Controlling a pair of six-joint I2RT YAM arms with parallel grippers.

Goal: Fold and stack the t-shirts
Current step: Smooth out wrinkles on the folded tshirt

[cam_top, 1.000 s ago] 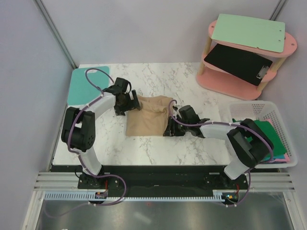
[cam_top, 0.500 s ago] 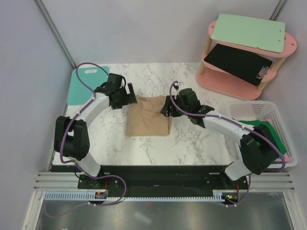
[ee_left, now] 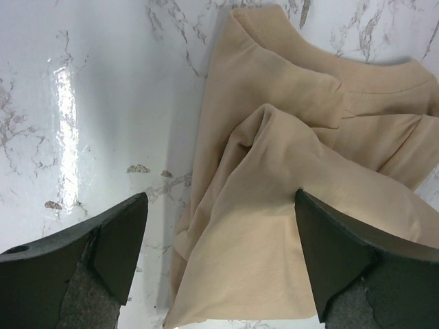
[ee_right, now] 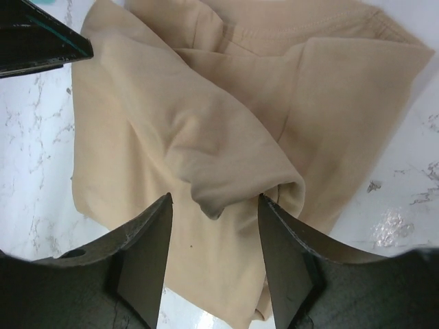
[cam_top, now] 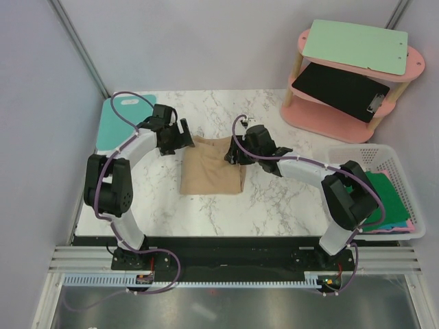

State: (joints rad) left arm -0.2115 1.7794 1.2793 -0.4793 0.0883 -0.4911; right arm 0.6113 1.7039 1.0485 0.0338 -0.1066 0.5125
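A light tan t-shirt (cam_top: 211, 171) lies roughly folded on the marble table (cam_top: 288, 199), its collar at the far end. My left gripper (cam_top: 181, 134) hovers at the shirt's far left corner. In the left wrist view its jaws stand wide open (ee_left: 219, 200) over a loose flap of the tan t-shirt (ee_left: 274, 144), gripping nothing. My right gripper (cam_top: 234, 153) is over the shirt's far right part. In the right wrist view it is open (ee_right: 215, 200), and a bunched fold of the tan t-shirt (ee_right: 206, 151) lies just beyond its tips. A green t-shirt (cam_top: 381, 190) lies in the basket.
A white basket (cam_top: 357, 152) stands at the right edge, with pink cloth (cam_top: 405, 223) under the green. A teal board (cam_top: 121, 122) lies at the far left. A pink shelf (cam_top: 322, 116) at the back right holds a mint clipboard (cam_top: 353, 44) and a black one (cam_top: 339, 88).
My right gripper swung from the shirt's near right edge up to its far right part and opened wider. The shirt lies about as wide as before. My left gripper shifted to the far left corner.
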